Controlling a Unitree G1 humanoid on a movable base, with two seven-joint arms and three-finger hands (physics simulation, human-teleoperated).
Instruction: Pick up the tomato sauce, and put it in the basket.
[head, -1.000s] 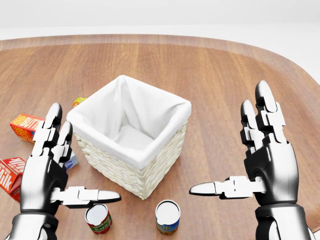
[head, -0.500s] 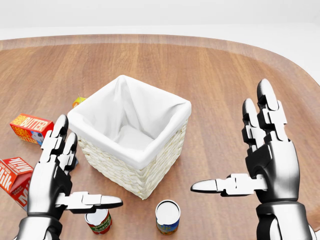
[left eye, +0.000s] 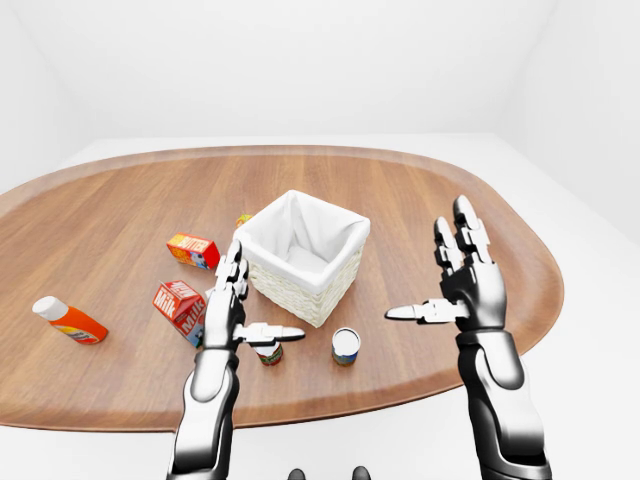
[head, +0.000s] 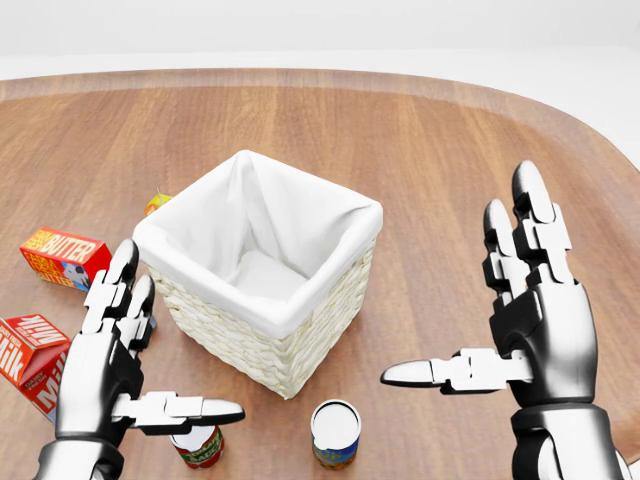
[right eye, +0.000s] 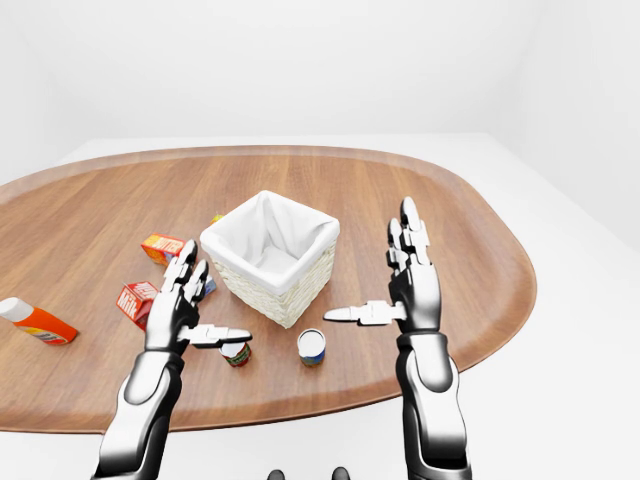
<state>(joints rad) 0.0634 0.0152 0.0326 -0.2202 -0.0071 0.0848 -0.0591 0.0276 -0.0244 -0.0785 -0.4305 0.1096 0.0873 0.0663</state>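
Note:
The tomato sauce can (head: 201, 446), red label with green, stands upright near the bottom of the head view, below the basket's left corner. My left hand (head: 160, 350) is open, with its thumb (head: 200, 410) stretched across just above the can's top and hiding the lid. It holds nothing. The woven basket (head: 250, 345) with a white cloth liner sits mid-table and looks empty. My right hand (head: 450, 285) is open at the right, fingers up and thumb pointing left, away from everything.
A second can (head: 335, 434) with a blue and yellow label stands right of the sauce can. A butter box (head: 62, 256) and a milk carton (head: 28, 360) lie at the left. An orange bottle (left eye: 68, 320) lies far left. The table's edge curves close by at the bottom.
My left hand has dropped lower over the red can, uncovering the butter box and covering the can's lid. The right hand has barely moved.

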